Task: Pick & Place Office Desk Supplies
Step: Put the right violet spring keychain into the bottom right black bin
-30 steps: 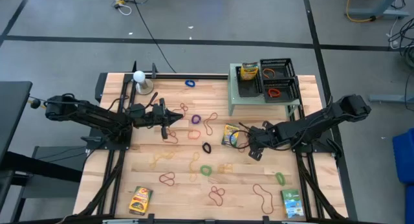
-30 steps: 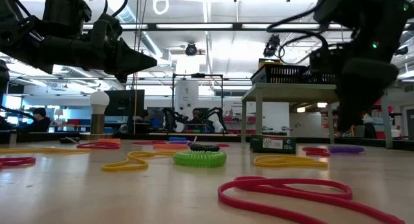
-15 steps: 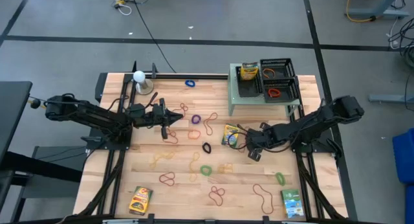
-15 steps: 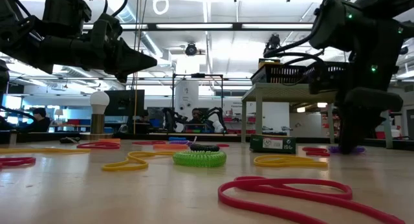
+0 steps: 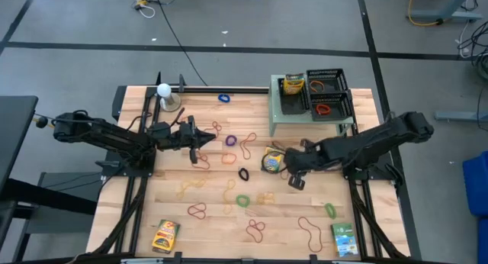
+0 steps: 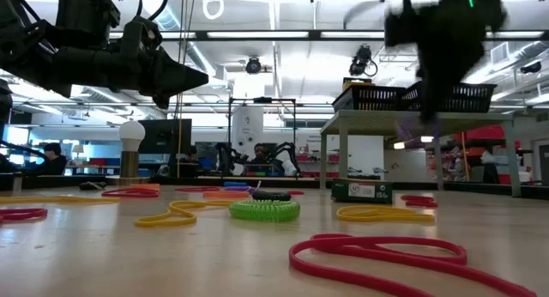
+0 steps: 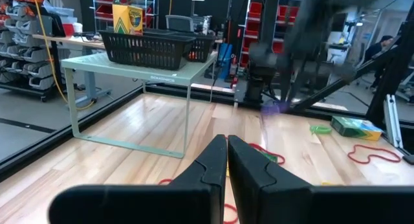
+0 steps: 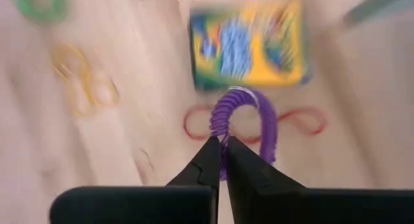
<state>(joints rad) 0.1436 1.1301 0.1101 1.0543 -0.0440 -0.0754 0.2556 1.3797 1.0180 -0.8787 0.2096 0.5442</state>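
Gripping the purple coil [image 8: 244, 123] above the table [image 5: 358, 218], the right tool [image 5: 288, 165] (left tool [image 5: 204, 139] clenched empty) has the black baskets [image 5: 326, 92] up and to its right in the high view.

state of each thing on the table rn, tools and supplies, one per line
right tool: shut on purple coil band, lifted off the table
purple coil band: pinched, hanging above the crayon box
crayon box: flat on the table by the right tool
left tool: shut, empty, held above the table
green coil band: lying flat
black baskets: on the raised green stand, holding red and orange bands
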